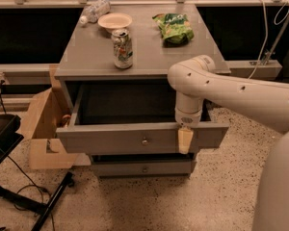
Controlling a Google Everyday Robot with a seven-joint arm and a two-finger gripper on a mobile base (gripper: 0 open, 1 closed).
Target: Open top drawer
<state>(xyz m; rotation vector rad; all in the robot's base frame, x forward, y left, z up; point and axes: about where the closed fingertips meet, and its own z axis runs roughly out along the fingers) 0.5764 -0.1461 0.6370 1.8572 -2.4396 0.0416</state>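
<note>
The top drawer [111, 139] is a wide grey drawer with a small round metal knob [144, 141] at its centre. It stands pulled well out of the grey cabinet [149, 57], and its deep box looks dark and empty. My gripper [185, 139] hangs from the white arm at the drawer front's top edge, right of the knob, with its yellowish tip down over the front face.
A soda can [122, 49], a white bowl [115, 21], a plastic bottle [94, 11] and a green bag [173, 29] sit on the cabinet top. A narrower drawer [142, 167] is shut below. A cardboard box [41, 124] and a black stand [2, 134] are at the left.
</note>
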